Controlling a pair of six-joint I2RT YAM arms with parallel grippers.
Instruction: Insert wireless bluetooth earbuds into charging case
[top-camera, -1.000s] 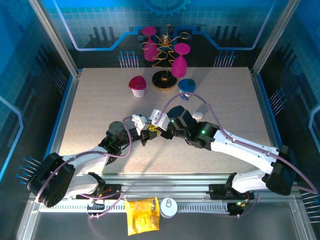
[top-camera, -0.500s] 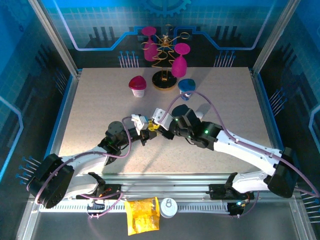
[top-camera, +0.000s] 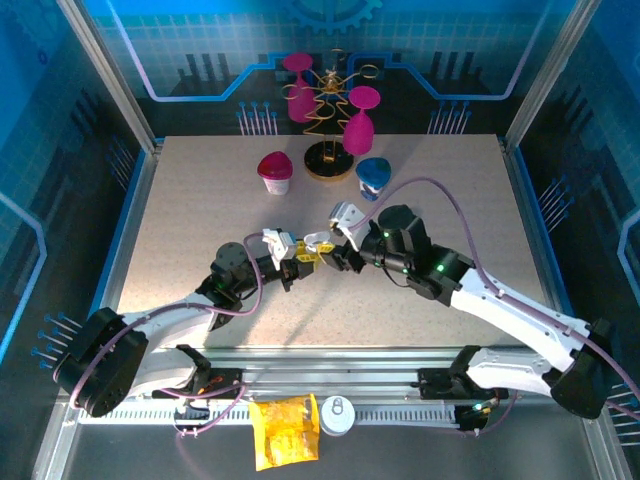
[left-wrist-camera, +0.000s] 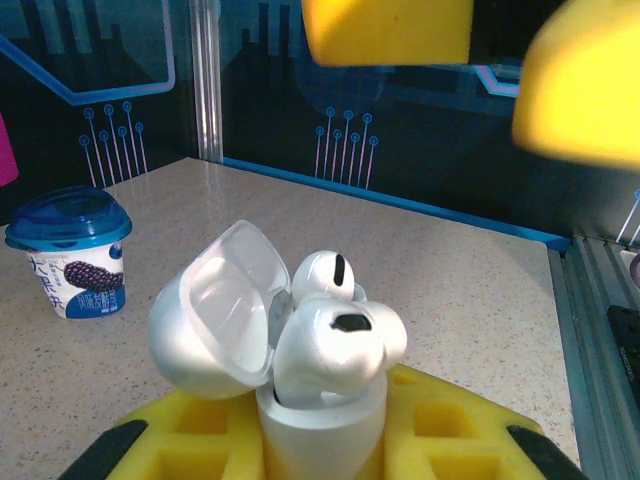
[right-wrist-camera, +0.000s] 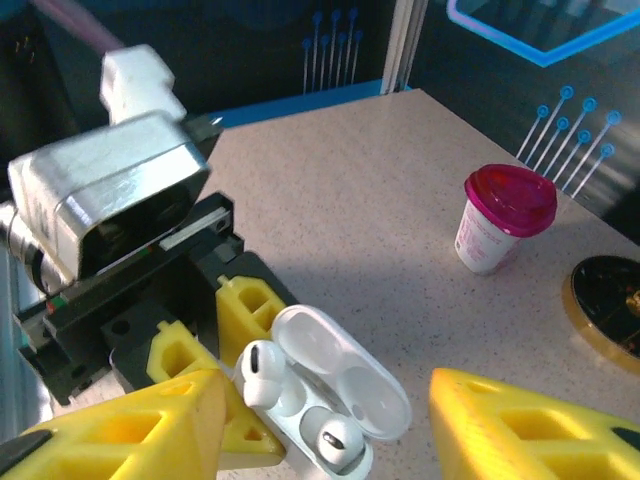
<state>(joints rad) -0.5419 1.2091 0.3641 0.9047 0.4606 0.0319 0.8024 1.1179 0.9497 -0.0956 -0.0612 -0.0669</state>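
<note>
Found the worktop (top-camera: 200, 220) carrying the cups at its far side. Recorded the right hand (right-wrist-camera: 325, 420) drawn back from the left since half a second ago, pads spread wide, gripping nothing; judged as a delivery just completed. Found the left hand (top-camera: 293, 258) clamped on the charging case (left-wrist-camera: 240, 330), held upright. Noted a blue-lidded cup (left-wrist-camera: 68, 250) and a magenta-lidded cup (right-wrist-camera: 500, 215), both closed, contents hidden. Found the case lid open and two earbuds (left-wrist-camera: 338, 340) in the wells, one standing prouder; suspected incomplete seating. Expect a press, then lid closure.

Glossy plastic earbuds (left-wrist-camera: 335, 335) w/ case (left-wrist-camera: 322, 440) — table (left-wrist-camera: 480, 270) matt.
</note>
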